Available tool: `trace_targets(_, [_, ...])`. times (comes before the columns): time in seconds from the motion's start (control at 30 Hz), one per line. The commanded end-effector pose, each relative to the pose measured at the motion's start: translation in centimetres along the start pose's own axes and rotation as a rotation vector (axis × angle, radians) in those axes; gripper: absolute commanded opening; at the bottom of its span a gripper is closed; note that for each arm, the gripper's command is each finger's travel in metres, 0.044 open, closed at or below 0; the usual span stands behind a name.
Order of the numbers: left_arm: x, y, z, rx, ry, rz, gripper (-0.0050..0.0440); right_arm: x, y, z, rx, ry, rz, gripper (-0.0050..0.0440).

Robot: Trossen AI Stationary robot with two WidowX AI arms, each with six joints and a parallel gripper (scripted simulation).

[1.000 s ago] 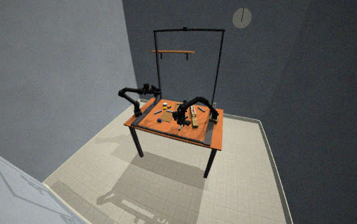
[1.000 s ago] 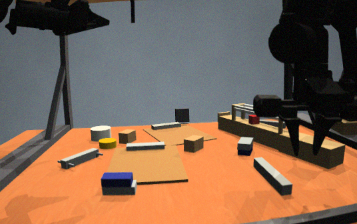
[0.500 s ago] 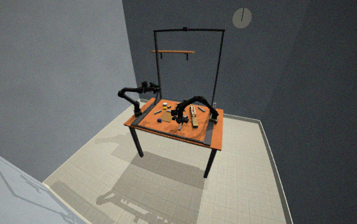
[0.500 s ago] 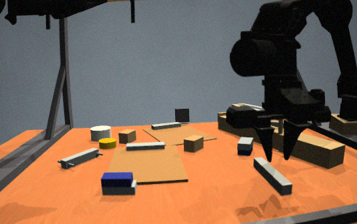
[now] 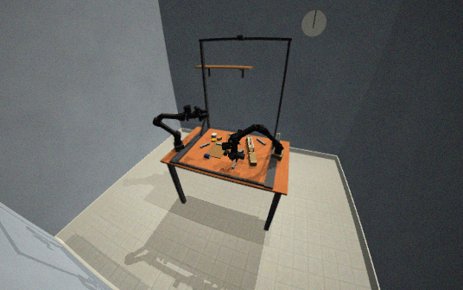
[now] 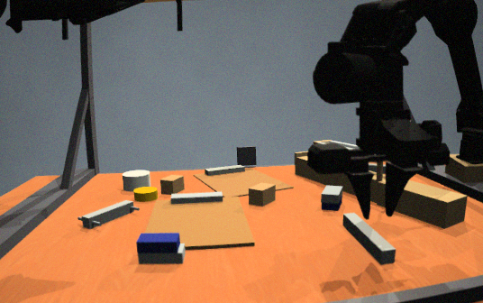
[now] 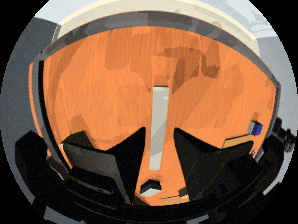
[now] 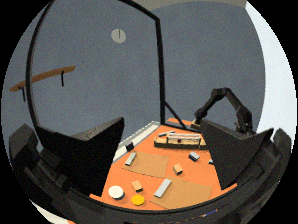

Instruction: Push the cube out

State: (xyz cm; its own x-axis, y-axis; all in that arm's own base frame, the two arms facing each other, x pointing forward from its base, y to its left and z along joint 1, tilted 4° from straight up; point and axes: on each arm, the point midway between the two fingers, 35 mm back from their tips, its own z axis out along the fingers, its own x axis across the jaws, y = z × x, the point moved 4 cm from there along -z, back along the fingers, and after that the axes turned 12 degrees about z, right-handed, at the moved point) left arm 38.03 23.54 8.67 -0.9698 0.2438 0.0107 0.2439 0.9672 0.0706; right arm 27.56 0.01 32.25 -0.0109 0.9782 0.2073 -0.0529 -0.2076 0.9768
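Note:
The tan channel block [image 6: 428, 200] [image 5: 251, 152] [image 8: 180, 142] with thin rails lies at the right of the orange table [image 6: 288, 266]. The cube shows only as a tiny red speck inside the channel in the right wrist view; the arm hides it in the exterior view. My left gripper [image 6: 378, 214] [image 7: 159, 131] [image 5: 234, 159] points down beside the channel, partly open and empty. Its fingertips are just above the far end of a long grey bar [image 6: 369, 237] [image 7: 159, 125] that lies flat on the table. My right gripper [image 5: 206, 114] [image 8: 164, 122] is wide open, raised high over the table's left side.
On the table are two cardboard sheets [image 6: 203, 223], a white cylinder [image 6: 136, 179], a yellow disc [image 6: 145, 193], two tan cubes [image 6: 261, 193], a blue-topped grey block [image 6: 159, 247], a grey-and-blue block [image 6: 332, 197], a black cube [image 6: 246, 156] and more grey bars [image 6: 196, 197]. A frame post [image 6: 88, 105] stands at the left.

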Motion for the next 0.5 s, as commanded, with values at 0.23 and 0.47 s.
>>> trace_targets(0.23, [-0.11,0.25,-1.48,-0.024,-0.026,-0.001,0.015,0.09,0.56,-0.12,-0.016,0.001,0.007,0.04])
trace_targets(0.47, [-0.07,0.17,-1.32,-0.016,-0.024,0.001,0.015,0.09,0.56,-0.12,-0.016,0.001,0.007,0.04])
